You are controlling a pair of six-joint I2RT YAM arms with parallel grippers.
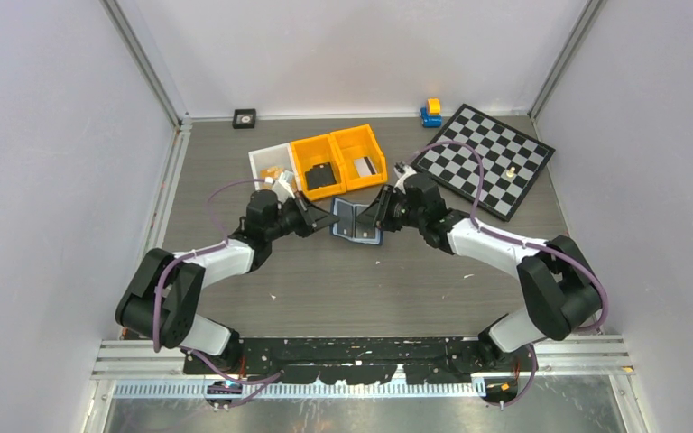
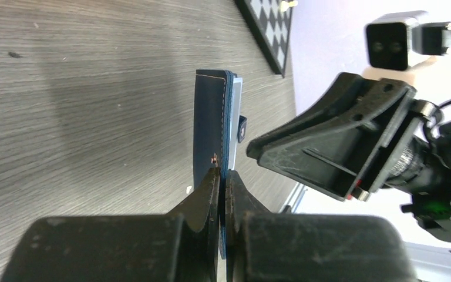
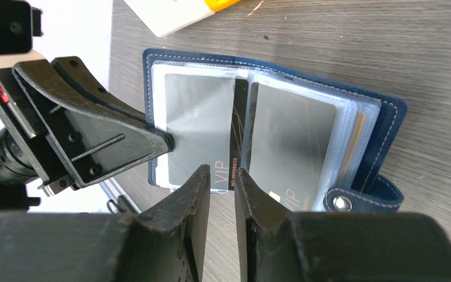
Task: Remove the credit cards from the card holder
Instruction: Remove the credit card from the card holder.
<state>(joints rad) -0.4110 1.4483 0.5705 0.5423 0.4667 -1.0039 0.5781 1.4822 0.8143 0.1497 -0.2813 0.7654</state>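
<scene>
Card holder (image 1: 358, 222): held open above the grey wood table (image 1: 325, 289), at the centre of the top view, just below the orange bins (image 1: 338, 161) and between the two grippers. In the right wrist view the navy cover is underneath and the clear sleeves face the camera. The snap tab (image 3: 364, 197) is at the lower right of the frame.

Credit cards (image 3: 197, 126): still in the sleeves. One grey card fills the left page and a second grey card the right page. A tan edge shows behind the right-hand card, towards the right of the frame. A dark stripe runs along the left card's edge, beside the fold.

Left gripper (image 2: 222, 176): clamped on the card holder. In the left wrist view the navy cover runs straight into the pinched fingertips.

Right gripper (image 3: 222, 179): fingers drawn close with a narrow gap between them, their tips at the lower end of the dark stripe. The pads are not pressing on that card.

Surroundings, top view: a white bin (image 1: 269, 162) adjoins the orange bins on their left side. A chessboard (image 1: 485, 158) lies tilted at upper right, with a blue and yellow toy (image 1: 430, 112) just above its upper-left corner. A small black square item (image 1: 244, 118) sits near the back wall, upper left of centre
</scene>
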